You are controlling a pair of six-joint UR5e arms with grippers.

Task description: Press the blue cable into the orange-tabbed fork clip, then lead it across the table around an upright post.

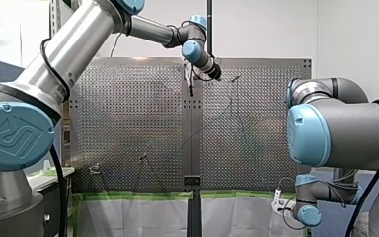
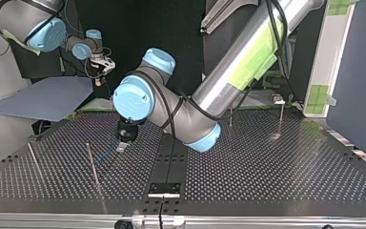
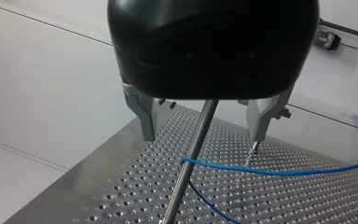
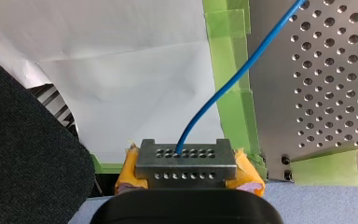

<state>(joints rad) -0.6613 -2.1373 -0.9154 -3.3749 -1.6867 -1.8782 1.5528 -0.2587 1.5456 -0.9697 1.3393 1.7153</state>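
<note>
My left claw (image 3: 203,133) stands wide open, its metal fingers either side of an upright post (image 3: 193,149) and touching neither it nor the cable. The blue cable (image 3: 279,171) bends around that post well above the table (image 3: 116,186), and runs off sideways. My right claw (image 4: 186,163) is clamped on the cable beyond the green tape (image 4: 228,93) at the table's edge. Orange-tabbed clip: cannot make it out. Judged step: wrapping the post. To do it well, the right claw should hold light tension so the bend hugs the post — the left claw should lift straight up, snagging nothing.
</note>
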